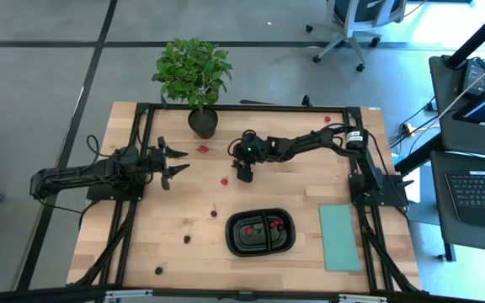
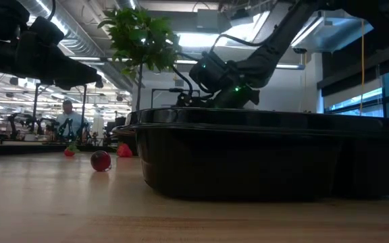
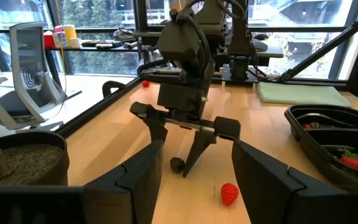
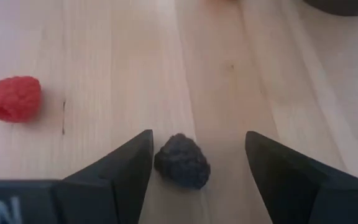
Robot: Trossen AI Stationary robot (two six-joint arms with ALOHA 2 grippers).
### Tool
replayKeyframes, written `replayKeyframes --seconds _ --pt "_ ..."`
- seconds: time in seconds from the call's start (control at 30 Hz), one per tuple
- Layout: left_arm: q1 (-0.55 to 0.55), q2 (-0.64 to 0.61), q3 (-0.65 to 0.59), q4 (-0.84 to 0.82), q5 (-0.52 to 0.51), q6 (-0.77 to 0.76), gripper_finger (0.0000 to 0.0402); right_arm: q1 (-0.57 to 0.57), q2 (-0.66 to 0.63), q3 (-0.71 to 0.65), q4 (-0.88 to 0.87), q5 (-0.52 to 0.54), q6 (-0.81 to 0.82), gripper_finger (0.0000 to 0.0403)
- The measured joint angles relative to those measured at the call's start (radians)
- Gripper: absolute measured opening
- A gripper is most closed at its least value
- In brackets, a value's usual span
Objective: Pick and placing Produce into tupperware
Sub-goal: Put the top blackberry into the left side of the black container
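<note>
Black tupperware (image 1: pixel 261 247) holds red produce (image 1: pixel 249 228) (right end effector (image 1: pixel 244 175) spread around a dark berry (image 4: pixel 182 161)).

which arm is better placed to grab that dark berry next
Right. The right gripper is open and straddles the dark berry on the table. The left gripper hovers open farther off, near the plant pot.

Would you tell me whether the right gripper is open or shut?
Open: the right gripper has its fingers spread either side of a dark berry on the table, not yet closed on it.
</note>
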Motion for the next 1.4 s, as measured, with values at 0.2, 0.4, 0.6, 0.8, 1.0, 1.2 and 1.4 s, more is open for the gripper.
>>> replayKeyframes --seconds 0.2,0.4,0.6,0.8,1.0,1.2,1.4 --pt "0.0 0.0 0.0 0.0 0.0 -0.001 0.0186 0.0 -0.003 -0.02 0.001 0.0 0.023 0.0254" --pt "0.0 0.0 0.0 0.0 0.0 -0.002 0.0186 0.001 -0.003 -0.023 -0.001 0.0 0.024 0.0214" --pt "0.0 0.0 0.0 0.0 0.0 -0.003 0.0186 0.001 -0.004 -0.024 -0.007 -0.006 0.02 0.0147" --pt "0.0 0.0 0.0 0.0 0.0 -0.003 0.0186 0.001 -0.004 -0.025 -0.005 -0.005 0.019 0.0117" --pt "0.0 0.0 0.0 0.0 0.0 -0.018 0.0186 0.007 -0.033 -0.029 -0.03 0.005 0.029 0.0121" --pt "0.0 0.0 0.0 0.0 0.0 -0.019 0.0186 0.045 -0.215 -0.028 -0.152 0.007 0.048 0.0117" --pt "0.0 0.0 0.0 0.0 0.0 -0.019 0.0186 0.137 -0.45 -0.005 -0.402 -0.013 0.125 0.0118"
